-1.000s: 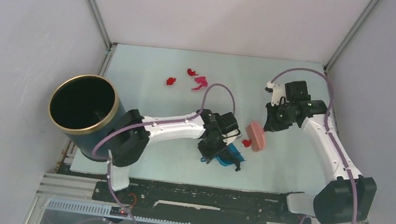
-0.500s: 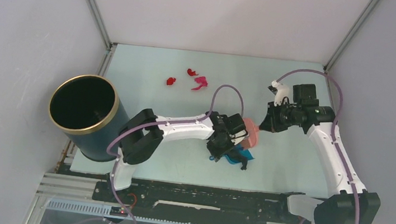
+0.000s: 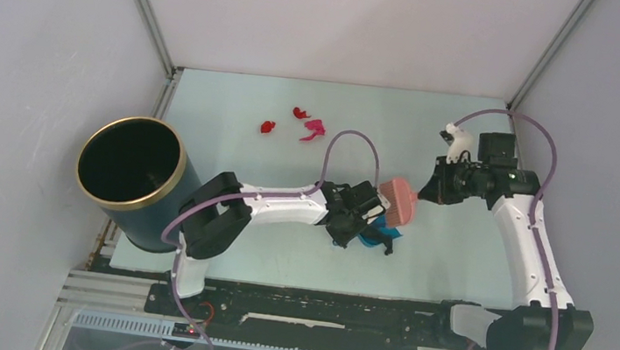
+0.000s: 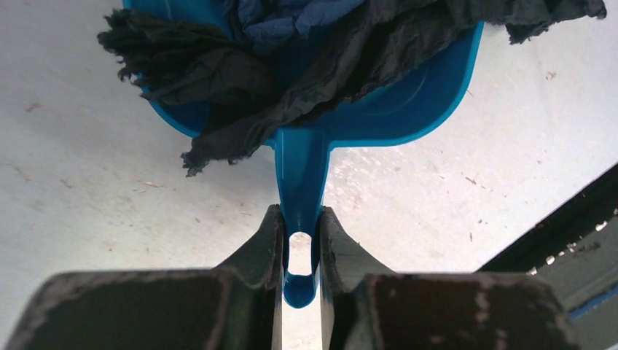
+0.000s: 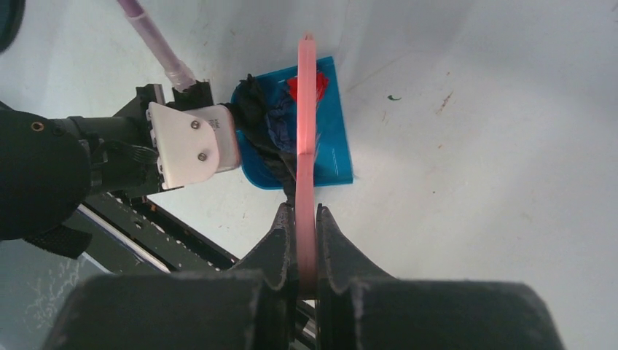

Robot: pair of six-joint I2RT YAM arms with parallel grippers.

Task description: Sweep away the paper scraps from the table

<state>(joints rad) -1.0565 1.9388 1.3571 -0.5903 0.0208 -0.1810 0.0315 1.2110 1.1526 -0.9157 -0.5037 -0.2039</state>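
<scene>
near the middle of the pale mint-green worktop (image 3: 455,262), the left claw (image 4: 299,213) is pinched tight on the thin handle of the blue plastic dustpan (image 4: 408,102), which is loaded with crumpled black, dark blue and red paper scraps (image 4: 218,73). the right claw (image 5: 306,215) is clamped on the flat pink hand brush (image 5: 307,109), edge-on over the pan. the tall black gold-rimmed bin (image 3: 146,229) sits at 9 o'clock. three more red and magenta scraps (image 3: 312,129) lie loose out at 11 o'clock.
</scene>
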